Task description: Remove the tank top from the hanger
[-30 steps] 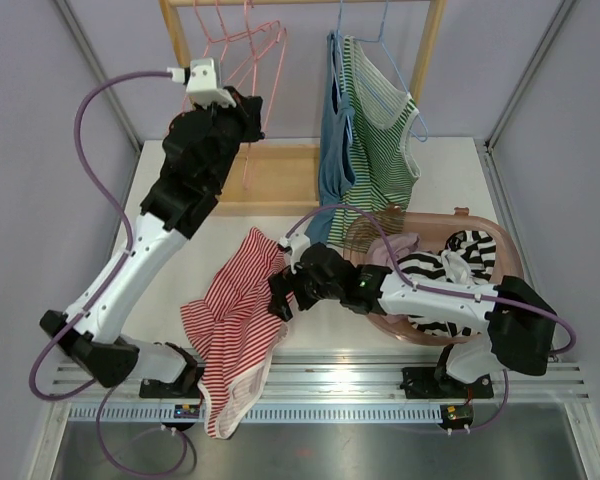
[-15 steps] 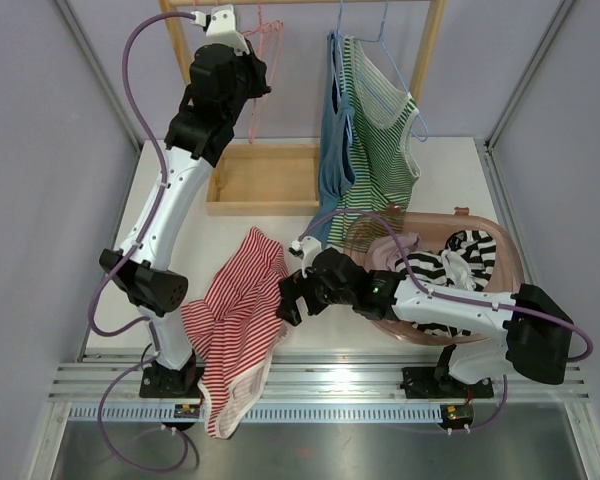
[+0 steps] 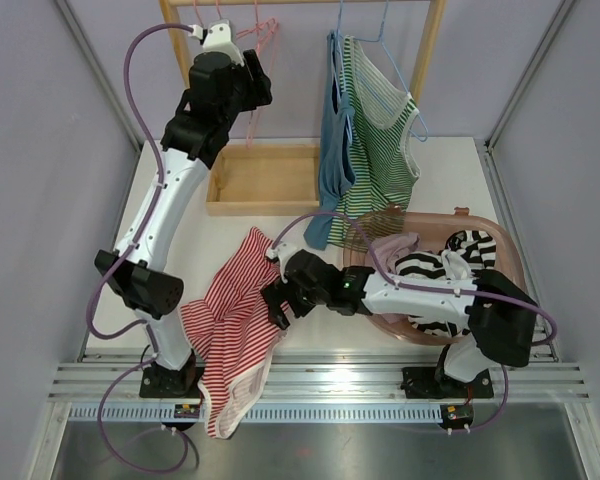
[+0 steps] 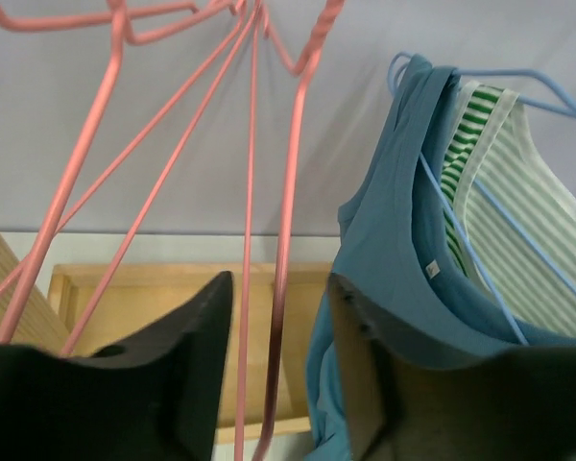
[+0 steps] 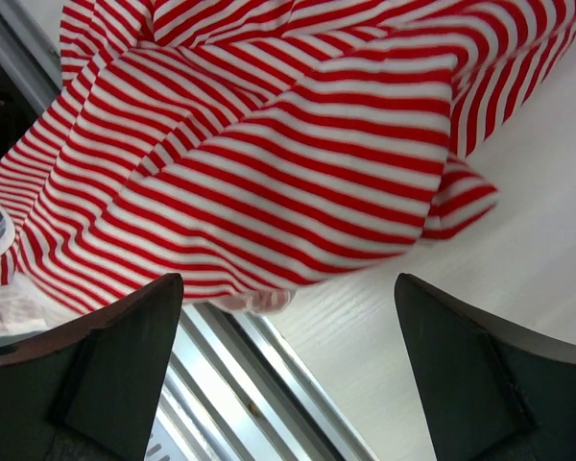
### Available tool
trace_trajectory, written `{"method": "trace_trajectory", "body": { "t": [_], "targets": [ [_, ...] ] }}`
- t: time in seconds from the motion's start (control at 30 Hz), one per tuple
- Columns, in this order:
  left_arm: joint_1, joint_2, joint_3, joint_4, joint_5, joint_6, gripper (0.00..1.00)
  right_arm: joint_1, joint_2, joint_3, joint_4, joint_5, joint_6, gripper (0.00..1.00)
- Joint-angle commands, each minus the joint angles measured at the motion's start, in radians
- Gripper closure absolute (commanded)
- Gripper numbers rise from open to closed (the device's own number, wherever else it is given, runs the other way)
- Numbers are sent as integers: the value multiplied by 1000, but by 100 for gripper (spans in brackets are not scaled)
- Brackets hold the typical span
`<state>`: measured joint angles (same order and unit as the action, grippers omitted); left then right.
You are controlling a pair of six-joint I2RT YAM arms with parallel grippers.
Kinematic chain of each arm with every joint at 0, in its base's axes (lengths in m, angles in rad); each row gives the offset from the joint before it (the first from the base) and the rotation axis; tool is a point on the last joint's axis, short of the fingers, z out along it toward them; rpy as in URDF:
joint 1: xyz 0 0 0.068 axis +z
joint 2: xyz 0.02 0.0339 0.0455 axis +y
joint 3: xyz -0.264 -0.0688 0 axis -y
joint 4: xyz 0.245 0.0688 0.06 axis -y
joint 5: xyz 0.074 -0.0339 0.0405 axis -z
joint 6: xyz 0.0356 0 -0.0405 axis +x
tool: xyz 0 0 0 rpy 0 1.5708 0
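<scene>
Left fingers (image 4: 187, 375): raised high over the far left corner of the table (image 3: 450, 170), parted partway, straddling one wire of a pink hanger (image 4: 286, 240) without touching it on either side; hold nothing. Above and to the left of that wire: more pink wires, bare of clothing, fanning down from the top of the wooden rack (image 3: 172, 30). Under them, along the far edge of the table: the rack's tray-like wooden base (image 3: 265, 180). Further right on the same rack: a blue tank top (image 4: 394, 250) and a green-striped tank top (image 4: 528, 259), hung side by side and touching, with a blue hanger (image 4: 547, 97) showing above the green one. Right fingers (image 5: 106, 375): spread wide, low over the table near the middle of its near edge, pointed at the right-hand border of the red-striped tank top (image 5: 269, 163); grip nothing, with cloth and bare table showing between the tips. Red-striped tank top: off any hanger, crumpled on the table left of centre and toward the near edge, lower part draped over that edge onto the metal rail (image 3: 360, 380). At the near right corner: a pink basket (image 3: 462, 211) holding a black-and-white striped garment (image 3: 450, 275) and a pale pink piece (image 3: 395, 245).
</scene>
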<state>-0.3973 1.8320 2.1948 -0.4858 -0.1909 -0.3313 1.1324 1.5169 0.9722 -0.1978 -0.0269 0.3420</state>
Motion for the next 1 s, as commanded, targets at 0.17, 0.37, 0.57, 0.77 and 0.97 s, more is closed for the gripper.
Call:
{"method": "trace_trajectory", "body": {
  "t": [0.17, 0.37, 0.57, 0.77, 0.97],
  "targets": [
    [2, -244, -95, -48, 10, 8, 3, 38, 219, 249, -92, 42, -100, 0],
    [2, -457, -249, -96, 4, 8, 1, 61, 402, 382, -149, 81, -77, 1],
    [3, -695, -447, -99, -44, 21, 1, 99, 565, 461, -213, 148, -72, 4],
    [2, -878, -584, -114, -91, 18, 1, 99, 504, 418, -187, 225, -70, 99],
    [2, -985, -707, -132, -84, 12, 1, 99, 249, 393, -265, 396, -98, 100]
  ]
}}
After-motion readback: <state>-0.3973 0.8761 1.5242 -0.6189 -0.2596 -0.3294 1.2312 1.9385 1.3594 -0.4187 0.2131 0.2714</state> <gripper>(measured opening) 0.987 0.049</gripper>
